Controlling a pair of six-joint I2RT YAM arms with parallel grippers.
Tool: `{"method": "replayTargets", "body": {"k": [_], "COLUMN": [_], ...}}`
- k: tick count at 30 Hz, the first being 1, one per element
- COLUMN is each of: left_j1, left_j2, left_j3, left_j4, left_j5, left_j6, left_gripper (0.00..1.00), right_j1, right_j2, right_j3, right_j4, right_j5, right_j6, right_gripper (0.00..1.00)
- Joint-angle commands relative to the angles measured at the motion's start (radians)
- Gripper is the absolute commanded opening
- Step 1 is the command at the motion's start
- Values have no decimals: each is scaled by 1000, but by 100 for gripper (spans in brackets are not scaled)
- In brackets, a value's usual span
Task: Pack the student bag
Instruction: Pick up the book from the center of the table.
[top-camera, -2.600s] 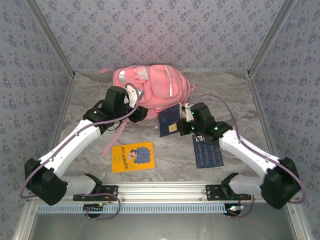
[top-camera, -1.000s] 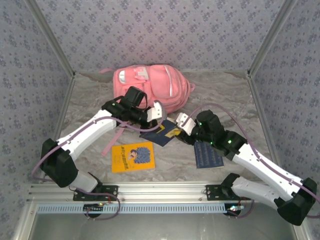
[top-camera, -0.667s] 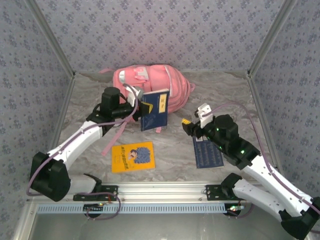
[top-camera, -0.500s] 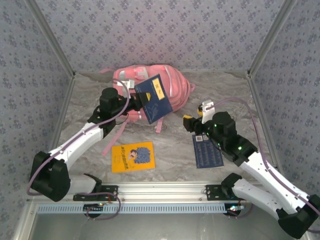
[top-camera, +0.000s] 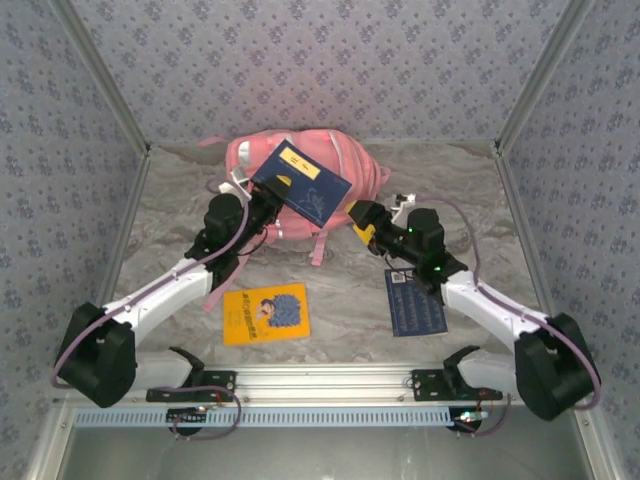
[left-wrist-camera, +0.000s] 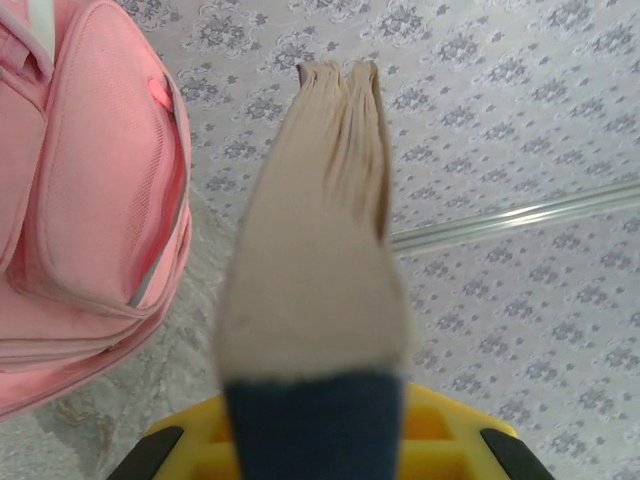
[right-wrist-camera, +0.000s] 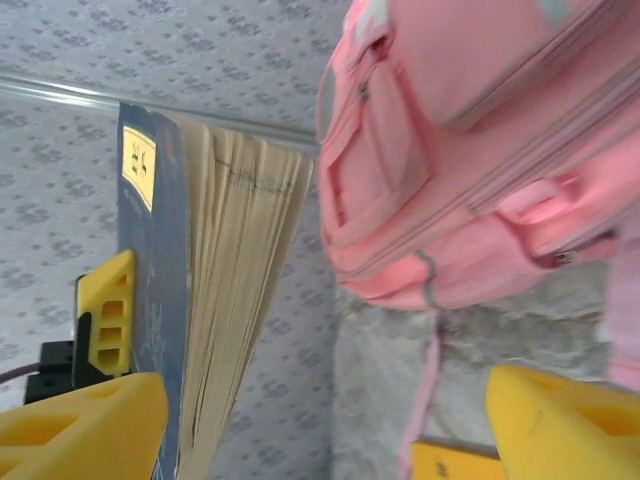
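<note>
Top view: left claw (top-camera: 262, 203) is clamping a blue book (top-camera: 302, 184) above the student bag (top-camera: 350, 160), which is lying at the surface (top-camera: 470, 200)'s far edge; right claw (top-camera: 382, 212) is gaping apart | Left wrist: blue book's page edges are facing the camera, student bag beside | Right wrist: yellow fingers (right-wrist-camera: 80, 425) are standing wide apart.

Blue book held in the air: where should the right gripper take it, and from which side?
Likely the free page-side edge, from the right, jaws spanning both covers. The left gripper is shut on the opposite corner, the blue book tilts above the student bag, and its fanned pages face the open right gripper.
</note>
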Motion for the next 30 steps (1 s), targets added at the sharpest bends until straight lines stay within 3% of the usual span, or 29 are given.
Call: {"method": "replayTargets", "body": {"k": [1,10,17,22,27,28,30], "left_j1": [-11,-26,-46,-50,-49,-49,-48], "left_j2": [-44,-45,-59,-73,-39,-28,-11], "left_j3": [-1,-2,-3,-19,-3,4,13], "left_j4": [77,76,69,44,21,6,-14], "left_j5": [-34,-31,-34,-45,-28,-24,-19], "left_j6": [-60,-98,-101,-98,-118,-120,-116], "left_gripper": [0,0,0,0,0,1,16], "right_j1": [22,41,23,6,5,3,-12], "right_j2": [39,211,342,334,301,288,259], "right_j3": [28,82,152,147,134,124,110], "right_j4": [265,453,625,626,557,543,506], "right_j5": [-54,-46,-34,-5,4,9,10], "right_j6": [188,270,333,315,281,268,246], "right_gripper": [87,86,69,49,8,3,0]}}
